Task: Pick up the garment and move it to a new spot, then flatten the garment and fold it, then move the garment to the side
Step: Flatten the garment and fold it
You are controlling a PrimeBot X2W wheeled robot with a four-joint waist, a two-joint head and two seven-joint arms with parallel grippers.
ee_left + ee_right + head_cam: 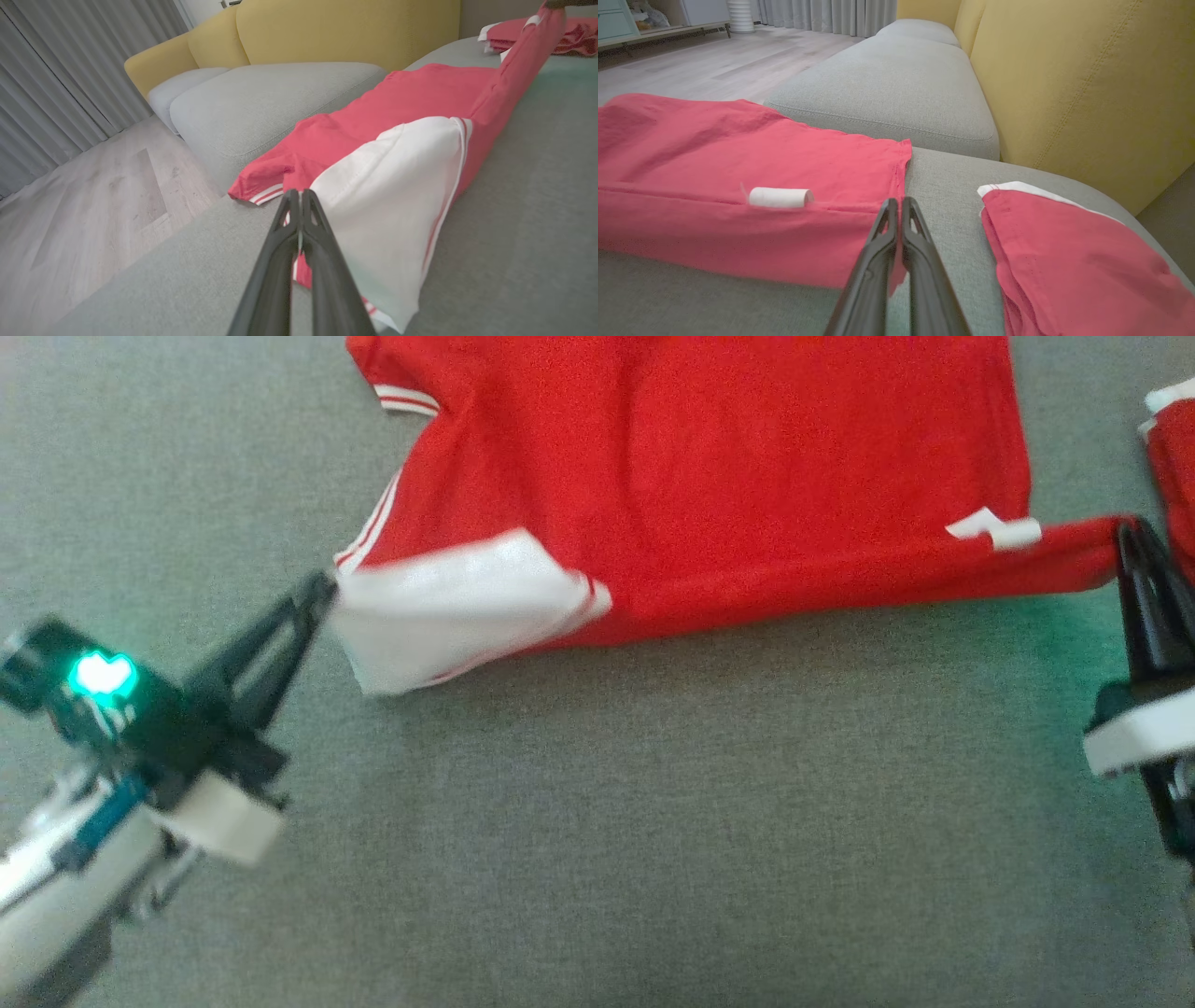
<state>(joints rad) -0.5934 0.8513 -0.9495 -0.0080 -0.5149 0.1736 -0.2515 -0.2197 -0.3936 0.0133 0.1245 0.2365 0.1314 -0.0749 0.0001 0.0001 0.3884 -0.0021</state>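
The garment (691,476) is a red shirt with white panels and striped sleeve cuffs, spread on the grey sofa cushion (653,821). Its near edge is lifted and stretched between both grippers. My left gripper (322,588) is shut on the white-panelled corner (387,200) at the left. My right gripper (1128,527) is shut on the red hem corner (878,252) at the right. A small white tag (780,197) sticks up near the right hem. In the left wrist view the left gripper (299,196) pinches the cloth, and in the right wrist view the right gripper (899,203) does the same.
A second red and white cloth pile (1069,261) lies on the cushion to the right of my right gripper. Yellow sofa backrests (1078,74) rise behind. The cushion's left edge drops to a wooden floor (84,196), with grey curtains (56,70) beyond.
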